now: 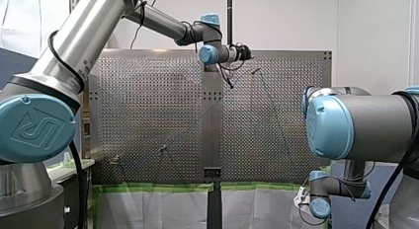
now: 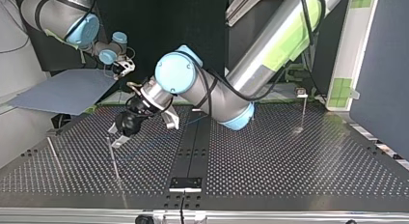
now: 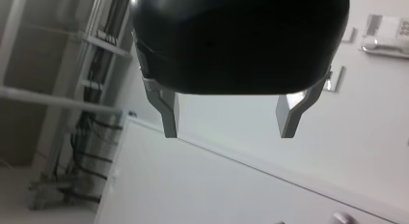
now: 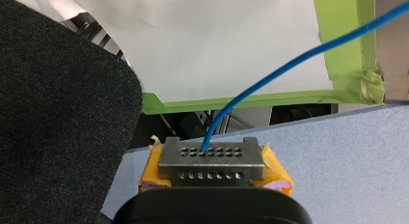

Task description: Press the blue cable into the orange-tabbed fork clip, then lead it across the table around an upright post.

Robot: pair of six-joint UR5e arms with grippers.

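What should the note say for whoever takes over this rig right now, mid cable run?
Left claw: open and empty, held over the table.
Right claw: shut on the metal clip that the blue cable runs into, off the table's edge above a grey-blue sheet.
An upright post stands at the top view's right.
Done: unconfirmed. I cannot tell whether the cable is seated in the orange-tabbed clip.
Left: check the clip first, then probably lead the cable around a post.
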